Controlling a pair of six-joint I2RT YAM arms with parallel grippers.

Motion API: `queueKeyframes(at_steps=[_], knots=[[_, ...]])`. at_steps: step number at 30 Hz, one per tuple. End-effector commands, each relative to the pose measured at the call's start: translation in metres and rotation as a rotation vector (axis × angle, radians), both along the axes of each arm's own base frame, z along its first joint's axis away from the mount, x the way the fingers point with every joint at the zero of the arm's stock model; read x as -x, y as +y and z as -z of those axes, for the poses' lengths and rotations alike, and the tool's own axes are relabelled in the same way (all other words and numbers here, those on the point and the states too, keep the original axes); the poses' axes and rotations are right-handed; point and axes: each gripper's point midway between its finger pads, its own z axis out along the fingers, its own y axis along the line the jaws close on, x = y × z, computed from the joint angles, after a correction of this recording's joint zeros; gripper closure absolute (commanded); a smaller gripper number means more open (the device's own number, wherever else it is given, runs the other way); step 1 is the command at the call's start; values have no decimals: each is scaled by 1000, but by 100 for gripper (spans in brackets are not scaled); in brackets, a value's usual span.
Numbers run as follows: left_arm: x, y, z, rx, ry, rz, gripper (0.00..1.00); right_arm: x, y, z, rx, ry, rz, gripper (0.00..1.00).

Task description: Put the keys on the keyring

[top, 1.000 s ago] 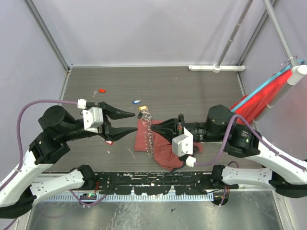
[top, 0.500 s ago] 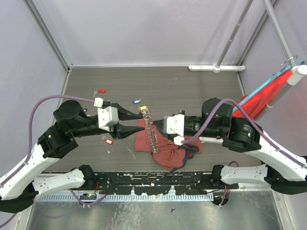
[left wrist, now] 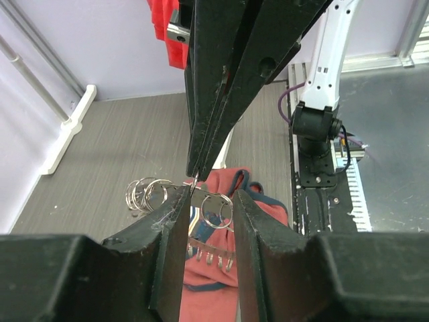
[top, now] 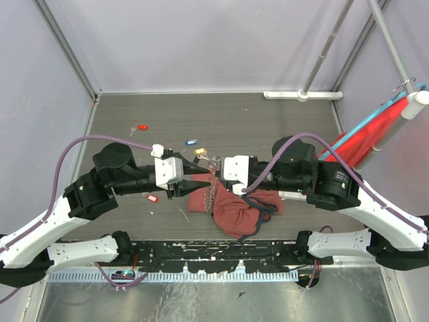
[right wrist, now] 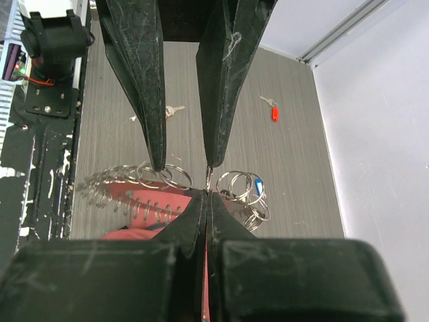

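Observation:
The keyring is a string of silvery wire rings hanging in the air above the dark-red bag. My right gripper is shut, pinching one thin ring edge-on at its fingertips. My left gripper faces it tip to tip. Its jaws stand open astride two rings without touching them. Loose keys lie on the floor: a red one, a blue one, a yellow one and a red-tagged one. In the right wrist view a blue key head shows among the ring cluster.
A red cloth hangs on a slanted rail at the right. A white pipe foot sits at the back wall. The black base plate runs along the near edge. Purple cables loop over both arms.
My left gripper has moved right to the keyring and its jaws have narrowed. The right gripper has turned, staying shut, to meet it over the bag.

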Motion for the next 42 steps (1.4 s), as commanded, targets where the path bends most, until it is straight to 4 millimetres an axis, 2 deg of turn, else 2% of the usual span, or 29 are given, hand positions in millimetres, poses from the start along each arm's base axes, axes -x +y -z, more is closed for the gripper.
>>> queueKeyframes(at_steps=[1,9,15,28,34,37,38,42], knots=[[-1,-1,-9,-2,-47,-16,62,0,-1,-31,-79,-36,2,99],[-8,-1,-3,-23,-59,-52,61,10,-2,-19,-13,-59,-73,99],[-7,-4,0,-31,-56,-46,63,12,0,-18,-7,-64,-94,99],[-4,-11,11,-77,-55,-25,81,11,-1,-17,-1,-66,-89,99],[-5,-12,11,-79,-57,-31,100,12,0,-16,2,-63,-93,99],[-5,-11,9,-71,-55,-36,100,12,-1,-15,3,-62,-95,99],[-5,-11,7,-62,-56,-37,100,13,-1,-16,1,-63,-96,99],[-2,-7,-1,-2,-51,-43,100,18,-4,-25,-36,-72,-112,74]])
